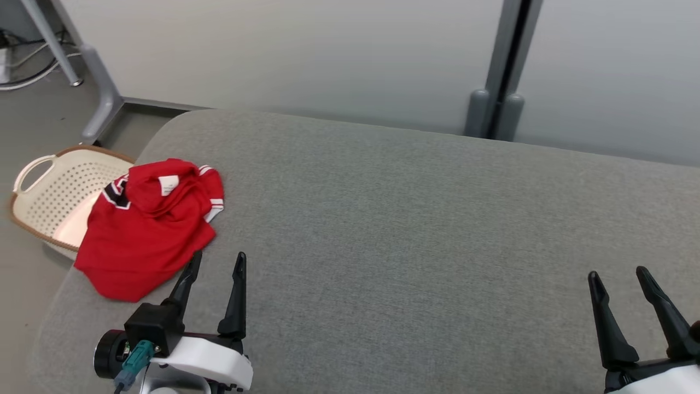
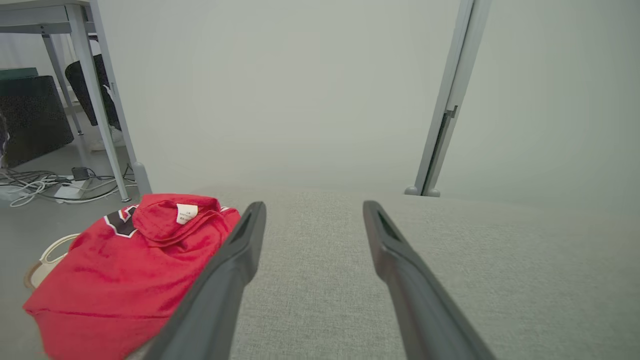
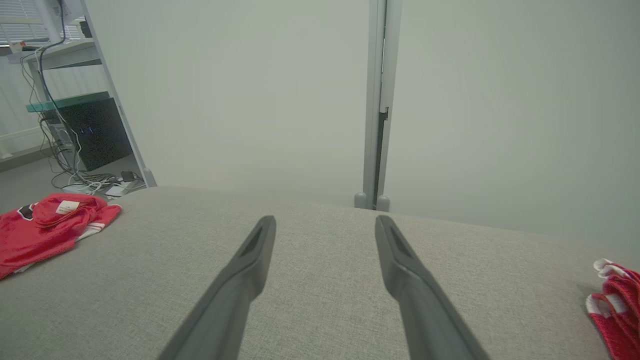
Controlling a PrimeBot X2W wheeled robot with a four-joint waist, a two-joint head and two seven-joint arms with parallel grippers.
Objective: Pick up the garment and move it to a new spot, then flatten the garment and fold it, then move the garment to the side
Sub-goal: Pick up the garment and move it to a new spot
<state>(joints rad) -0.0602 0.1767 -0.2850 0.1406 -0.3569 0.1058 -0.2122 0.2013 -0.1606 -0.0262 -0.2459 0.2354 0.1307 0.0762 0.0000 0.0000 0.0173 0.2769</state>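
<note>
Red jersey (image 1: 147, 230) lies crumpled at the left end of the grey upholstered cushion (image 1: 410, 219), close to its rounded corner. Its left edge reaches the cushion's side. A cream perforated laundry basket (image 1: 49, 186) sits on the floor just beyond, partly hidden by the fabric. White neck tag (image 1: 168, 184) faces up on top of the heap. Black-and-white trim shows beside it, and white stripes mark a cuff on the side twd the cushion's middle.

Left gripper (image 1: 219, 255) is at lower left, fingers spread wide w/ nothing btwn them, pointing away from the robot over bare cushion. Its outer fingertip is just beside the jersey's near right edge; touching or not, can't tell.

Right gripper (image 1: 617, 273) is at lower right, likewise spread wide and empty. It's above bare cushion, well apart from the jersey.

In the right wrist view a second red fabric piece (image 3: 615, 300) w/ white stripes lies at the cushion's right end, cut off by the frame edge.

Behind the cushion are pale wall panels split by a grey post (image 1: 500, 71). At far left a grey desk leg (image 1: 101, 87) stands on the floor, w/ cables (image 1: 24, 68) trailing near it.
</note>
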